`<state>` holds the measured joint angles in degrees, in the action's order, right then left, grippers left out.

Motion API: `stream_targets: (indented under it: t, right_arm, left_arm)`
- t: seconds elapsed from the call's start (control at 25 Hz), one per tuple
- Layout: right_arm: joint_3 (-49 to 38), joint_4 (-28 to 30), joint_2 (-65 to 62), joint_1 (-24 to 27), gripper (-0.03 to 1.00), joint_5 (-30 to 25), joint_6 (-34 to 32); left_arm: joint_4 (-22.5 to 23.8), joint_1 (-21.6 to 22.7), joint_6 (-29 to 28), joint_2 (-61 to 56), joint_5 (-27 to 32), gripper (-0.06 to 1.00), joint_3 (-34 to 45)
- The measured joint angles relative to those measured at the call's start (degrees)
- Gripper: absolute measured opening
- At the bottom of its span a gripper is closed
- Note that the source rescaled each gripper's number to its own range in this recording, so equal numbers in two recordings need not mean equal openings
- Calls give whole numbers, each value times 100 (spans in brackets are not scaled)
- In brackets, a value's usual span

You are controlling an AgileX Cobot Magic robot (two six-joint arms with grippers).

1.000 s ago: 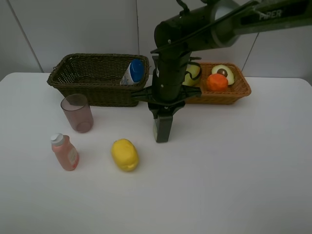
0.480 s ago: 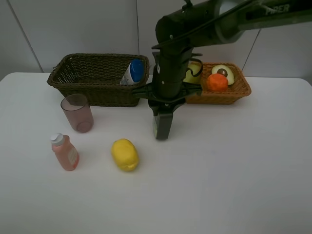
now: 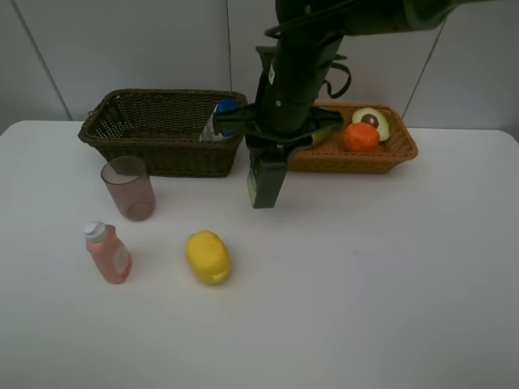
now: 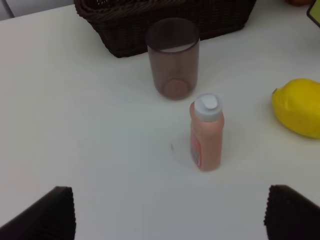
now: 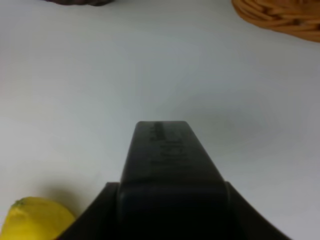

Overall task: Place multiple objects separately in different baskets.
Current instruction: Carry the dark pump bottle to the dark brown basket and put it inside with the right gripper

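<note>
From the high camera I begin at the upper left, where the dark basket [image 3: 122, 139] sits along the table's back edge. It is a deep rectangular tub of tight brown-green wicker. The white blue-capped bottle [image 3: 212, 128] leans in its right end, partly hidden by my right arm [image 3: 300, 65]. Just in front of the basket stands the pink cup [image 3: 128, 188], a smooth translucent tumbler, upright and near the wicker wall. At the lower left the pink bottle [image 3: 107, 254] stands upright under a white cap. To its right the lemon [image 3: 208, 257] lies alone, matte yellow and a little lumpy. My left wrist camera looks over the same cup [image 4: 173, 60], bottle [image 4: 206, 132] and lemon [image 4: 299, 107]. There the left gripper [image 4: 172, 215] is spread wide and empty, its dark ribbed fingertips [image 4: 55, 215] in the two lower corners. At centre frame in the high view the right gripper [image 3: 265, 185] hangs tip-down in front of the gap between the baskets. Its jaws are closed on a dark block [image 5: 170, 150], with bare table beyond it and the lemon [image 5: 35, 220] at the lower left corner of the right wrist view. At the upper right the light orange basket [image 3: 389, 160], shallower and coarser in weave, holds the orange [image 3: 361, 136] and the avocado half [image 3: 371, 120] side by side. The smooth white table [image 3: 389, 308] lies open across the whole right half and bottom of the frame, my widest room to move.
</note>
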<state>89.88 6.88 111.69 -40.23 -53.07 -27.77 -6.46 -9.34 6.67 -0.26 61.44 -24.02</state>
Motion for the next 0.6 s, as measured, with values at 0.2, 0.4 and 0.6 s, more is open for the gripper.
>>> stream_targets:
  t: [0.2, 0.4, 0.6]
  right_arm:
    - [374, -342, -98, 0, 5, -1, 524]
    - [717, -803, -98, 0, 5, 41, 1109]
    - [947, -1108, -98, 0, 5, 496, 1527]
  left_arm:
    - [0, 0, 0, 0, 0, 100, 0]
    - [0, 0, 0, 0, 0, 100, 0]
    - [0, 0, 0, 0, 0, 100, 0]
